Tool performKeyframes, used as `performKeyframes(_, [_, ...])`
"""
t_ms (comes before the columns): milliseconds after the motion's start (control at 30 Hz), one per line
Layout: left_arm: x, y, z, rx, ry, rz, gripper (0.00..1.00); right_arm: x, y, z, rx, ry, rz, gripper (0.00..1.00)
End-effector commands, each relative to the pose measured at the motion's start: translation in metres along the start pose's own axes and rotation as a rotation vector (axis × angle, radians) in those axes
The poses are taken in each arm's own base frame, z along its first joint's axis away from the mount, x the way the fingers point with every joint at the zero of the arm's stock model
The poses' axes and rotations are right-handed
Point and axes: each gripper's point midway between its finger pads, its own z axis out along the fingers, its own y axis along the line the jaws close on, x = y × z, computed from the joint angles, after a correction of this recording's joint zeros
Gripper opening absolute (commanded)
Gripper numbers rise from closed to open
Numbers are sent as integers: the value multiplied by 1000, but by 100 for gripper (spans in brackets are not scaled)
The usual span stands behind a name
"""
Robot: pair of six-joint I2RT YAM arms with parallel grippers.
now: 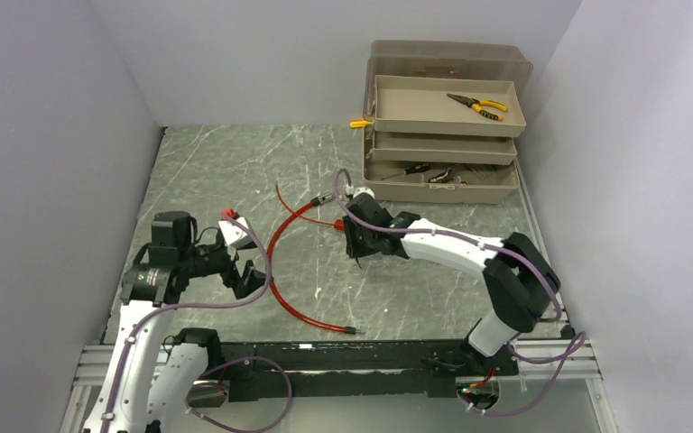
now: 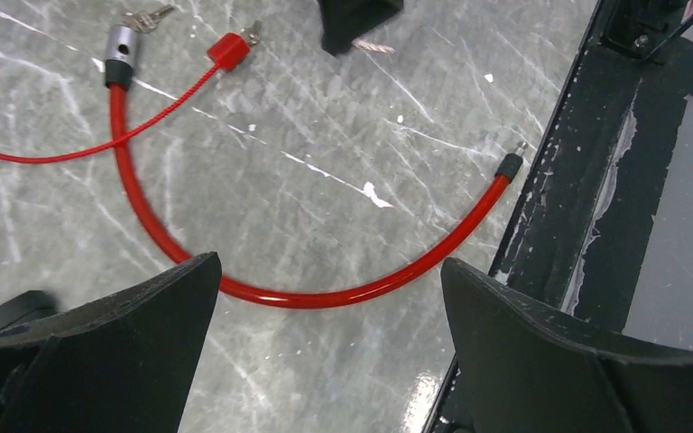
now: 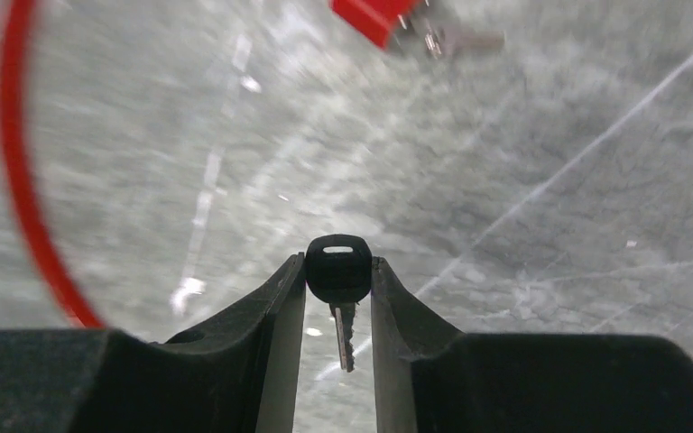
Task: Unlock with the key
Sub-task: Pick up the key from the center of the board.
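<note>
A red cable lock [image 1: 273,271] lies in a curve on the grey marble table. Its free end with a metal pin [image 1: 350,331] lies near the front rail. In the left wrist view the cable [image 2: 325,298] runs up to a silver lock cylinder [image 2: 119,43] with keys [image 2: 149,18] beside it. A red block [image 2: 229,50] on a thin red wire lies close by. My right gripper [image 3: 338,262] is shut on a black-headed key [image 3: 338,269], held above the table with its blade toward the near edge. My left gripper [image 2: 329,271] is open and empty above the cable's curve.
A beige tiered toolbox [image 1: 442,135] stands open at the back right, with yellow-handled pliers [image 1: 478,105] in its top tray. A black rail [image 1: 325,354] runs along the near edge and also shows in the left wrist view [image 2: 595,180]. Grey walls enclose the sides.
</note>
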Motion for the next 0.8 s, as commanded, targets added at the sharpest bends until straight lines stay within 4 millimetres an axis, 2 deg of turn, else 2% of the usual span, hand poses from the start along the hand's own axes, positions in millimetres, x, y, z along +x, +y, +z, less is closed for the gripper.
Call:
performKeyframes(0, [-16,-1,15,17,-147,-7,98,-75,40,-59,-147,-225,83,19])
performKeyframes(200, [-49,12,35,-80,-238,-13,98,-141,71,-130,-312,-491,205,20])
performKeyframes(333, [-83,21,46,-146,-293,-20,99,-171,89,-175,-406,-651,273,20])
performKeyframes(500, [-116,23,52,-158,-366,1,99,-187,105,-216,-481,-790,313,20])
performKeyframes(567, [-129,23,51,-156,-402,35,99,-186,111,-227,-498,-817,318,20])
performKeyframes(667, [-135,17,52,-111,-410,70,99,-185,114,-242,-509,-867,339,20])
performKeyframes(767, [-147,15,49,-105,-444,98,98,-183,119,-248,-521,-891,346,20])
